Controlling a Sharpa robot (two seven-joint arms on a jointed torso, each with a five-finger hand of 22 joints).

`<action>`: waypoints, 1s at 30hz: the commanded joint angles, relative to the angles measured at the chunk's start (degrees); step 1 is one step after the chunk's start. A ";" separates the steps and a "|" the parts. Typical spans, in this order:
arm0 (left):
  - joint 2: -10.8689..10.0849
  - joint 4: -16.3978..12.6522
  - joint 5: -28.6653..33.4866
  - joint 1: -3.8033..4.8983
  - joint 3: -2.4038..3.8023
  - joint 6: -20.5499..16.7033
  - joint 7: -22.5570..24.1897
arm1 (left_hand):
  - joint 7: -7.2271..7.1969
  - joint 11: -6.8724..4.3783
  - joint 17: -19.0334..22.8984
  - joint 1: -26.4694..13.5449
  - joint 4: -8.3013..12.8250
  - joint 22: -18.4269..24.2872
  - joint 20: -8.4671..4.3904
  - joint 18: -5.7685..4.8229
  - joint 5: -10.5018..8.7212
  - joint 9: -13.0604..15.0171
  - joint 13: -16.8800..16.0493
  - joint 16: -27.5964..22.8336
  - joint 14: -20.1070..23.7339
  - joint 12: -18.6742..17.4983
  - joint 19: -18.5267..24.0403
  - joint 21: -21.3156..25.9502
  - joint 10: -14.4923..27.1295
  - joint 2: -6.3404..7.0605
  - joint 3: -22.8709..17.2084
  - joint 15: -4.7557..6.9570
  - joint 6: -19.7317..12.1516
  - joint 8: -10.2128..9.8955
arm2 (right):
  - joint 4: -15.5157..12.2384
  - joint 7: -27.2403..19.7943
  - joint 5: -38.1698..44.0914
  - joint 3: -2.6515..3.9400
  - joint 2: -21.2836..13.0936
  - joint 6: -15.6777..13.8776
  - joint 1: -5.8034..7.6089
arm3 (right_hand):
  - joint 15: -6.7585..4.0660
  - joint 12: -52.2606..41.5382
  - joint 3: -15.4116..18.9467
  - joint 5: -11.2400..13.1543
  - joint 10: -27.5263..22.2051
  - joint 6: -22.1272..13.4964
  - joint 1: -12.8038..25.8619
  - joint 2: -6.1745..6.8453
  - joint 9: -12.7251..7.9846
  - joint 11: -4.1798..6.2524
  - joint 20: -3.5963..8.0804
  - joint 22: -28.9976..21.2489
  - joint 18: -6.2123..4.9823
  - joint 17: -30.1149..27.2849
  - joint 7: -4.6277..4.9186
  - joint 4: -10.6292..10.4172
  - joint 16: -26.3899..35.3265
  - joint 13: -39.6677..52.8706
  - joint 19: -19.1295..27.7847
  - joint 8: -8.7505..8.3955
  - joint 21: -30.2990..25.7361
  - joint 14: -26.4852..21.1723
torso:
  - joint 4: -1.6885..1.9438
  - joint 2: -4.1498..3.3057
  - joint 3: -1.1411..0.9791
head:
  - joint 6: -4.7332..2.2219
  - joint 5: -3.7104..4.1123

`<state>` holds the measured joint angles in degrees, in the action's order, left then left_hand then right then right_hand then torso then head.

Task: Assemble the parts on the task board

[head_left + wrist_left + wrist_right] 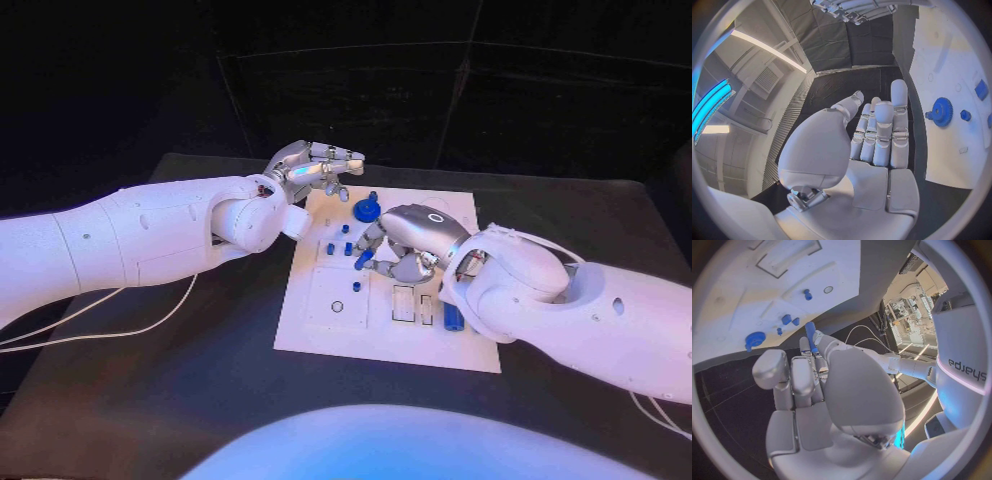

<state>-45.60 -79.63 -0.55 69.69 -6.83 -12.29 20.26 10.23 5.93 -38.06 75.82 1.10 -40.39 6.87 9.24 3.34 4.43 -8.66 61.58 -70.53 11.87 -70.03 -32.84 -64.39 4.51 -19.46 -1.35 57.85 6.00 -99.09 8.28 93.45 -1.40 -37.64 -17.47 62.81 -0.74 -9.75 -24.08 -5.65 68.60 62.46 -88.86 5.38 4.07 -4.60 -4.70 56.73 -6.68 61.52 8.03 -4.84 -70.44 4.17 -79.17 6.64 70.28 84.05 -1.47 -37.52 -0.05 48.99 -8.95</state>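
Carefully now, with right hand (pixel 408 240) seemingly pinching a slim blue part (pixel 810 335) over the task board (pixel 325 330), left hand (pixel 310 170) empty, fingers apart: lower upright, release gently.

The right hand (pixel 408 240) hangs over the middle of the task board (pixel 325 335), pinching a blue peg (pixel 810 336) and blocking access to the small parts (pixel 346 248) beneath. The left hand (pixel 306 170) hovers at the far left corner, beside the blue gear (pixel 368 209). The board's near left part is open from the near side.
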 commanded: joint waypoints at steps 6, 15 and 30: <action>0.08 0.07 0.17 0.11 0.06 -0.42 1.28 | 0.02 0.01 -0.09 0.14 0.02 0.08 -0.02 1.19 -0.06 -0.08 -0.05 -0.11 0.27 0.30 0.43 0.33 0.53 -0.26 0.37 0.16 -0.45 0.38 | 2.66 -3.88 0.84 -0.38 3.85 0.14 -1.98 | -0.26 0.41 -0.67 -0.48 0.82 0.06 0.88 0.02 -0.07 0.57 -0.16 0.14 0.66 -0.04 0.45 0.10 -0.36 0.01 -0.27 -0.35 0.33 1.29 | -0.21 -0.01 0.02 | 0.81 -1.78; 0.38 0.17 0.17 0.12 0.06 -0.16 1.27 | 0.01 0.00 0.01 0.11 -0.01 0.10 -0.02 1.20 -0.07 -0.07 -0.07 -0.14 0.31 0.37 0.42 0.35 0.51 -0.29 0.42 0.16 -0.43 0.43 | 6.12 -3.39 1.95 -1.61 7.21 2.80 -2.97 | -0.22 0.65 -1.11 -0.78 0.82 0.04 1.10 -0.02 -0.08 0.52 -0.19 0.18 0.66 -0.06 0.50 0.38 -0.37 0.04 -0.20 -0.48 0.38 1.26 | -0.16 -0.03 -0.08 | 1.01 -2.46; 0.42 0.29 0.17 0.12 0.06 -0.04 1.27 | 0.00 0.00 0.06 0.09 -0.02 0.12 -0.02 1.20 -0.08 -0.07 -0.08 -0.16 0.33 0.41 0.41 0.36 0.50 -0.31 0.45 0.16 -0.42 0.46 | 7.22 -2.20 3.84 -1.87 7.98 7.05 -3.53 | -0.20 0.93 -1.71 -1.67 1.10 0.24 1.68 0.25 -0.03 0.52 -0.25 0.50 0.68 0.16 0.50 1.02 -0.57 0.16 -0.15 -0.59 0.64 1.27 | -0.26 0.00 -0.08 | 1.01 -2.70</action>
<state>-45.28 -79.34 -0.55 69.71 -6.82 -12.58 20.58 10.22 5.93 -38.06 75.82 1.10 -40.33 6.87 9.84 3.34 4.44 -8.69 61.58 -70.53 12.10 -70.04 -32.84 -64.39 4.51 -19.46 -1.35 57.85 6.27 -91.68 6.02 96.28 -3.27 -29.75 -12.74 59.24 -0.74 -9.19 -25.43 -7.03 68.60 62.60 -87.80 5.79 4.02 -4.60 -4.70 57.19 -6.68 61.60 8.18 -3.79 -70.67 4.26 -79.16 6.14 70.66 84.05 -1.66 -37.53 -0.11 50.00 -11.66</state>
